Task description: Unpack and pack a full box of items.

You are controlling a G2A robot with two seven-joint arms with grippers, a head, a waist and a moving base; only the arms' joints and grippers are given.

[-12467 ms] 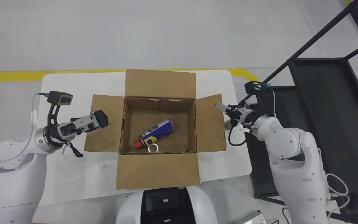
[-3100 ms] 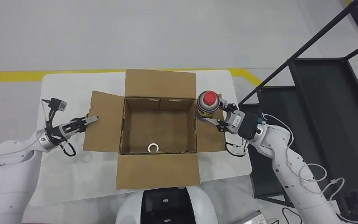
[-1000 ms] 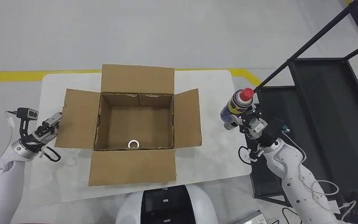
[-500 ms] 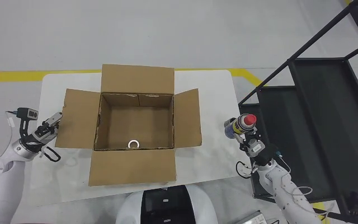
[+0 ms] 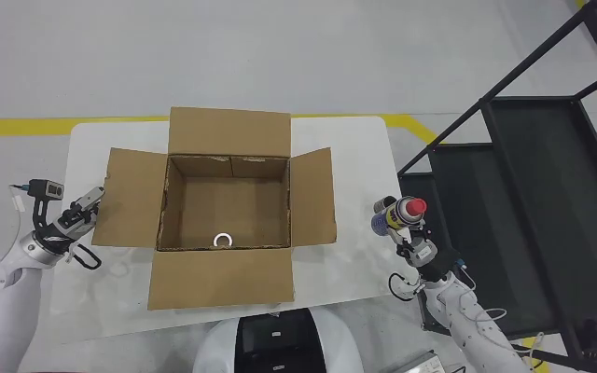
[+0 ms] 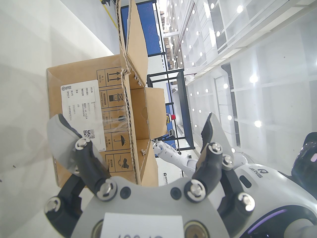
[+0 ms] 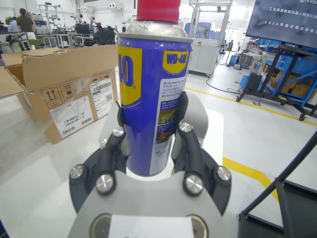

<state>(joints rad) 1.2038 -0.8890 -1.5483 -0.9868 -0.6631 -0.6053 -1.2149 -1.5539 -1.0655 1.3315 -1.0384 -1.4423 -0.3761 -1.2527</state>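
We see the spray can (image 7: 154, 82) standing roughly upright, its long axis near vertical and its red cap pointing up, away from the wrist. The right gripper (image 7: 151, 111) grips it low on the blue body, one finger pressed to each side. From above, the can (image 5: 396, 214) sits at the right edge of the table (image 5: 359, 149), apart from the right flap of the open cardboard box (image 5: 229, 133); we cannot tell whether its base touches the table. A small white ring (image 5: 223, 241) lies on the box floor near the front wall. At the table's left side, the left gripper (image 6: 133, 125) is spread wide and holds nothing, just beside the box's left flap.
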